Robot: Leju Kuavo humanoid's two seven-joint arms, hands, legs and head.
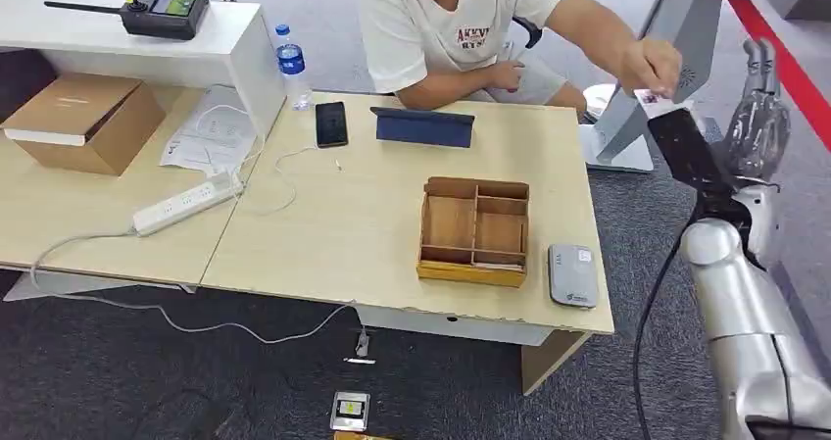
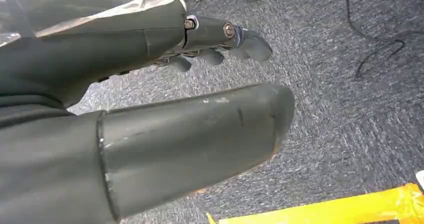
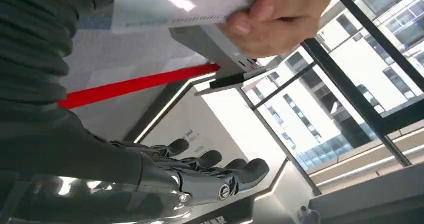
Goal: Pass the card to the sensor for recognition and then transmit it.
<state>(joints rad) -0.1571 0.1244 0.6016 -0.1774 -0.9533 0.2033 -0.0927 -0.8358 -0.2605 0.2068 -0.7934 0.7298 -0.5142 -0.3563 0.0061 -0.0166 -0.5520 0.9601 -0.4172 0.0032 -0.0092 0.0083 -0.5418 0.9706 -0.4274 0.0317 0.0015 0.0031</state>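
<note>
A person's hand (image 1: pixel 650 65) holds the white card (image 1: pixel 648 96) at the far right, beyond the table edge. My right hand (image 1: pixel 757 112) is raised just right of the card. In the right wrist view the card (image 3: pixel 172 3) lies in the person's fingers (image 3: pixel 280 15), while my fingers (image 3: pixel 215 170) stretch out apart from it with nothing in them. The grey card sensor (image 1: pixel 572 275) lies at the table's front right corner. My left hand (image 2: pixel 165 114) hangs over the dark carpet and holds nothing.
A wooden compartment box (image 1: pixel 475 230) stands left of the sensor. A phone (image 1: pixel 331 123), a folded tablet case (image 1: pixel 423 126), a water bottle (image 1: pixel 291 66), a power strip (image 1: pixel 186 203) and a cardboard box (image 1: pixel 86 121) lie farther back and left. A white stand (image 1: pixel 637 117) rises behind the card.
</note>
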